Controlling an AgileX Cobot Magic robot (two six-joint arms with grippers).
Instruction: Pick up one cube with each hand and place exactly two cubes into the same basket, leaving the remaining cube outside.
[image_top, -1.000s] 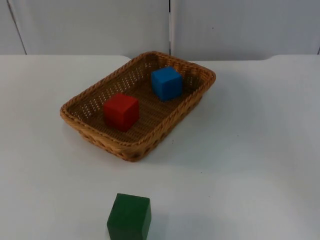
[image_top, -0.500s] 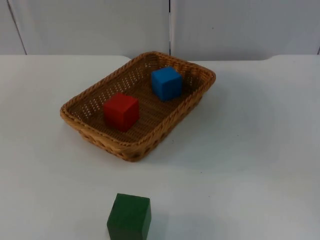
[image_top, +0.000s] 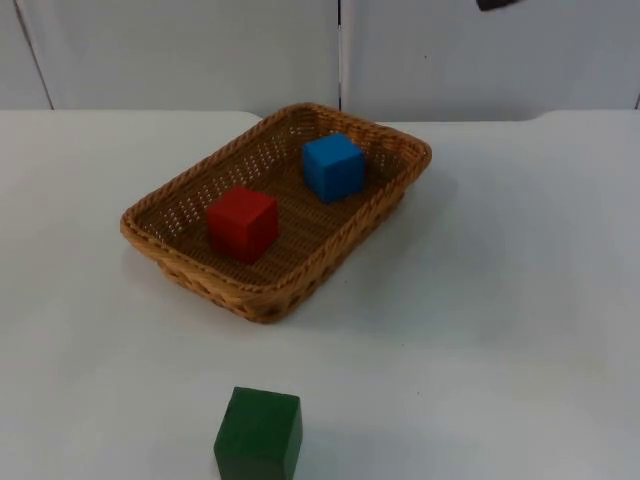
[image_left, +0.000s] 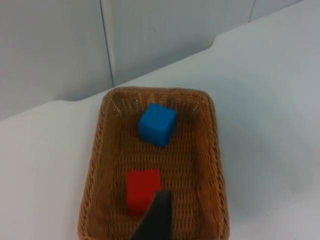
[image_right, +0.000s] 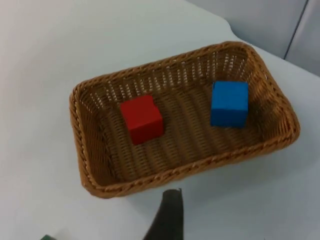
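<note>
A brown wicker basket (image_top: 255, 303) stands slantwise on the white table. Inside it lie a red cube (image_top: 242, 222) and a blue cube (image_top: 333, 167), apart from each other. A green cube (image_top: 258, 435) rests on the table in front of the basket, near the front edge. My left gripper (image_left: 156, 220) hangs high over the table, looking down at the basket (image_left: 95, 165) with the red cube (image_left: 143, 190) nearest it. My right gripper (image_right: 167, 217) hovers above the table beside the basket's long rim (image_right: 165, 175). Neither gripper holds a cube.
The grey partition wall (image_top: 200, 50) closes off the table at the back. A black part of the right arm (image_top: 497, 4) pokes in at the top view's upper edge. Bare white table lies right of the basket.
A black bit of the right arm has come into the top view at its upper edge. The basket and all three cubes have stayed where they were.
</note>
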